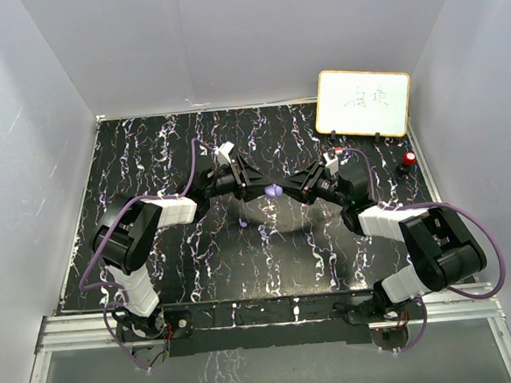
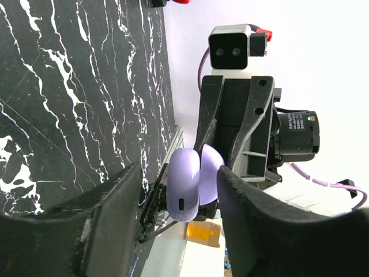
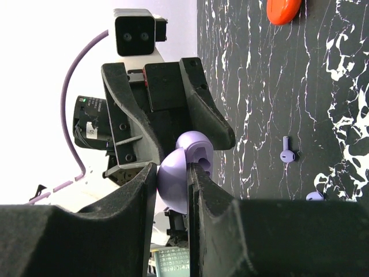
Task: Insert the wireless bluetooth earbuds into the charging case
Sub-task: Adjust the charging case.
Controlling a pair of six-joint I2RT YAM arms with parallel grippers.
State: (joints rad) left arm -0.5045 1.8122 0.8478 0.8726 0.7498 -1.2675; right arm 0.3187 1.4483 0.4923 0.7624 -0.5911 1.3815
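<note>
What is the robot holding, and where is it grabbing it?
The right gripper pinches the open purple charging case by one rounded half. The left gripper is open around it, not squeezing.

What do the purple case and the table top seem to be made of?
The purple case looks like smooth moulded plastic with a soft sheen: even colour, gentle highlights. The table top looks like black marble-patterned sheet or laminate, fairly matt; real stone cannot be excluded.
</note>
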